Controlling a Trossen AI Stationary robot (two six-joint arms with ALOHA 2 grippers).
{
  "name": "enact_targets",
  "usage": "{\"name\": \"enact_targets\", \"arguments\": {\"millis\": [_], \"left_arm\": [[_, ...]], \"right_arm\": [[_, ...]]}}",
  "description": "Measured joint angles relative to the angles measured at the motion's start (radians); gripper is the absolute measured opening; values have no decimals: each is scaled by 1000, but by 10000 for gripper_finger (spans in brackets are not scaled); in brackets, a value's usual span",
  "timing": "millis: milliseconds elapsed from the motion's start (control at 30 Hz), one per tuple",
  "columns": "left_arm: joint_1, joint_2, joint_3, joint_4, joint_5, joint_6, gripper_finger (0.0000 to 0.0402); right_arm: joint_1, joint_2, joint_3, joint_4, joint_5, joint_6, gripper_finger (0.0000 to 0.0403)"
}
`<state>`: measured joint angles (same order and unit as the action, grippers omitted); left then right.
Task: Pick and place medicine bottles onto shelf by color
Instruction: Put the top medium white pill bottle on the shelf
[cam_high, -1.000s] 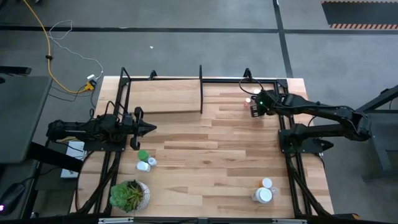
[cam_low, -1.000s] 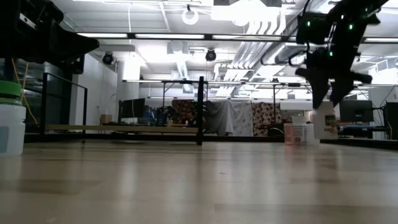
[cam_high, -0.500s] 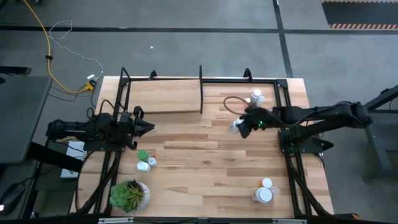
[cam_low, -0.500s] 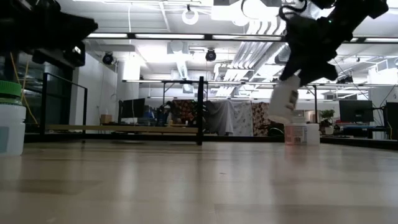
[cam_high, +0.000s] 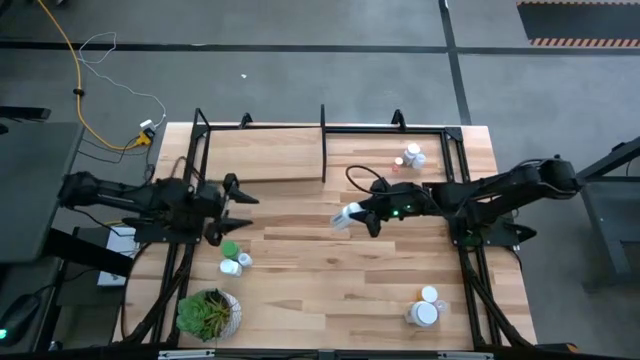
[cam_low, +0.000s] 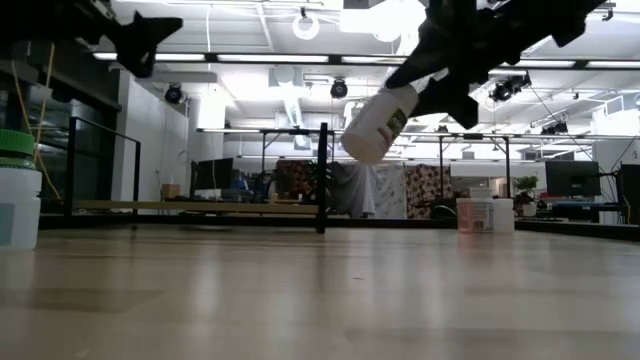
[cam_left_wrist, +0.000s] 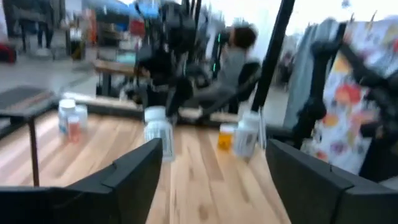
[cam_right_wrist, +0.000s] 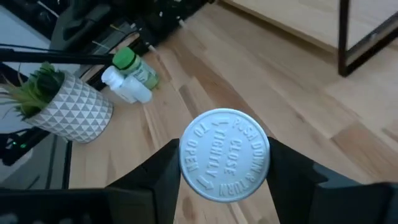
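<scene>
Overhead, right gripper (cam_high: 362, 215) clamps one white bottle (cam_high: 345, 217); left gripper (cam_high: 240, 197) spread, several bottles on table

Held bottle (cam_right_wrist: 224, 155): only its cap is showing in the right wrist view; the body is lying hidden behind it.
Green-capped bottle (cam_low: 18, 190): the low view's left edge is cutting it off.
Left wrist view: blur is smearing the bottles (cam_left_wrist: 158, 132), so labels are staying unreadable.
Left gripper (cam_high: 236, 197): fingers are looking spread open from above.

Bright ceiling lights (cam_low: 300, 25) backlight the low view; left wrist view seems motion-blurred.
</scene>
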<state>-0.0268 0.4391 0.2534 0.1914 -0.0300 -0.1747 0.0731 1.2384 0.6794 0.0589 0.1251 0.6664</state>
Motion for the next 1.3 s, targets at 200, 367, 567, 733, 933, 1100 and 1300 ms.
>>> {"name": "enact_targets", "arguments": {"millis": [200,367,567,733,933,1100,1300], "left_arm": [[-36,222,94,-9,-113,3,289],[-36,341,119,-7,-139,-41,289],[-36,473,119,76,-139,-103,289],[-36,577,119,165,-137,-93,289],[-36,636,119,177,-59,-95,289],[-36,654,119,204,-53,-102,289],[-35,660,119,237,-7,-103,289]], "right_arm": [[23,109,123,8,-12,-102,178],[45,242,275,-15,-40,-211,178],[53,419,481,-87,-40,-331,178],[51,537,644,-181,-40,-390,178],[51,605,794,-274,-40,-446,178],[52,624,835,-278,-40,-466,178],[53,625,830,-242,-51,-466,178]]}}
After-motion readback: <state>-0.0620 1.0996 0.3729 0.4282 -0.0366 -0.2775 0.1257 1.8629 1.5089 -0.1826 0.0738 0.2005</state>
